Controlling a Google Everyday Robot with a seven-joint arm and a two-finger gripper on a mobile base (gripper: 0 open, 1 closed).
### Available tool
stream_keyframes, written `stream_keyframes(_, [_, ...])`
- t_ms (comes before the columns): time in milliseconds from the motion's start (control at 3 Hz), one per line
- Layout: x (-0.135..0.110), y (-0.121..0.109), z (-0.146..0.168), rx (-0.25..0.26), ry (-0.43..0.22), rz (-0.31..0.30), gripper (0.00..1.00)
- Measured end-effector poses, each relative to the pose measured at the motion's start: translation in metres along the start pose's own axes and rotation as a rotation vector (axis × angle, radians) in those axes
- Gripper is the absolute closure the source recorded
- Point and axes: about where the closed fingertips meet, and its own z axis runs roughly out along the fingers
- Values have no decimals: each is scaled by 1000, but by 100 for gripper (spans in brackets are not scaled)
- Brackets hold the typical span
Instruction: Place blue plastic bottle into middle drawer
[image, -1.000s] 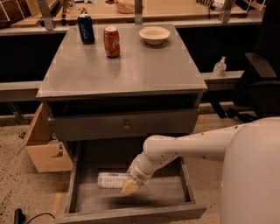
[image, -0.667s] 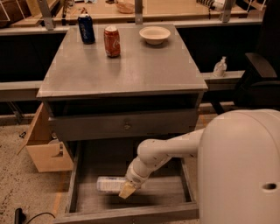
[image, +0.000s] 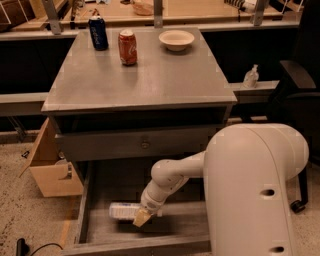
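The gripper (image: 142, 217) is seen low inside the middle drawer (image: 102, 232), at the right end of the blue plastic bottle (image: 121, 211); its hold cannot be told. The bottle has been lowered onto the drawer floor since a second ago, so placement is judged nearly done.

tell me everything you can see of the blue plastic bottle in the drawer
The blue plastic bottle is small, of translucent whitish plastic with a pale label. It lies on its side on the plank floor of the open middle drawer, near the front, running left to right. The gripper sits at its right end and hides that end.
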Motion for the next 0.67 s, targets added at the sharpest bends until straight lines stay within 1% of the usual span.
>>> stream_keyframes(333, [0,-1,-5,-19,-20,-14,5])
stream_keyframes(667, [-4,-3,-33,-34,-96,-30,7])
